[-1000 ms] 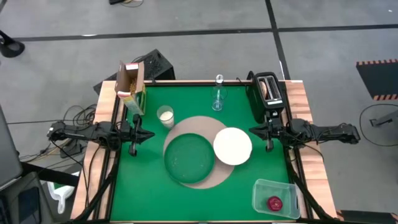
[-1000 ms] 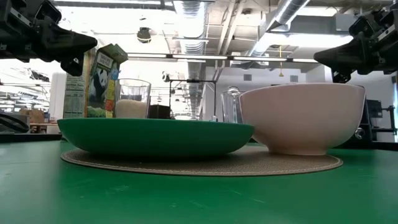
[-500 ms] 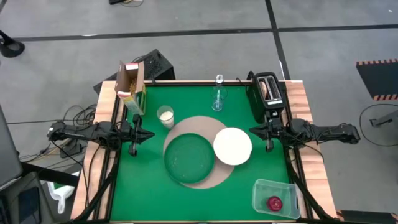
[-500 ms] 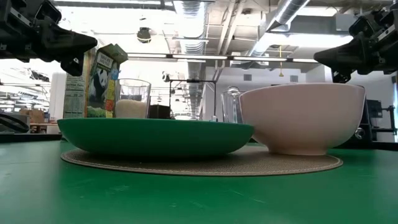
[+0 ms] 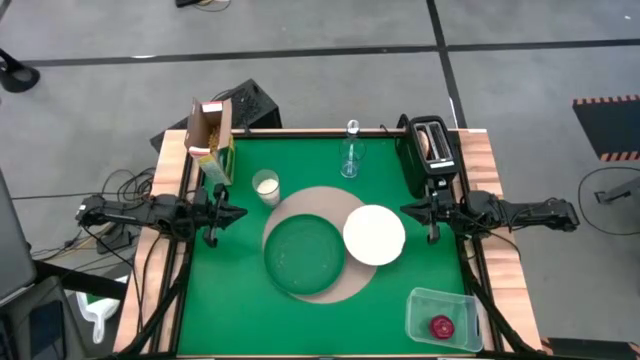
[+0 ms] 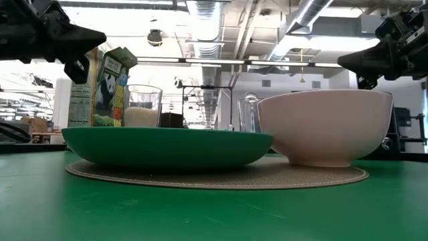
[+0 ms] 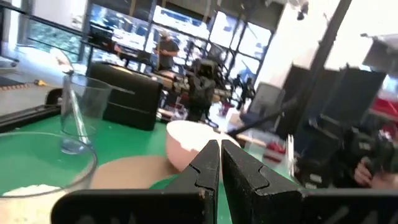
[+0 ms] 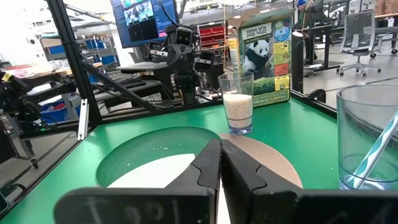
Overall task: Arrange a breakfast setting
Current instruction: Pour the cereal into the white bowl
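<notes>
Only the left gripper [image 5: 222, 212] has shifted since the earlier frames, sitting slightly higher at the left edge of the high view and now tilted in the low view; its fingers [image 7: 211, 163] are pressed together, holding nothing. Everything else lies as before.

On the green counter [image 5: 250, 310], the round tan mat [image 5: 322, 201] fills the centre of the high view. Upon it the dark green plate [image 5: 304, 256] sits lower left and the white bowl [image 5: 374, 235] right, their rims close together. The green-and-yellow cereal box [image 5: 212, 142] stands open at the upper left of the frame, and the black toaster [image 5: 428, 152] at the upper right with round toast [image 5: 434, 142] in its slot. A clear container [image 5: 445, 319] at the lower right holds the red fruit [image 5: 441, 325]. The clear glass [image 5: 350, 157] stands at upper centre with the silver spoon [image 5: 352, 128] leaning in it. The small glass of white grains stands just off the mat's upper left.

The right gripper [image 5: 412, 211] hovers at the right of the bowl, its fingers [image 8: 214, 165] slightly open and empty.
</notes>
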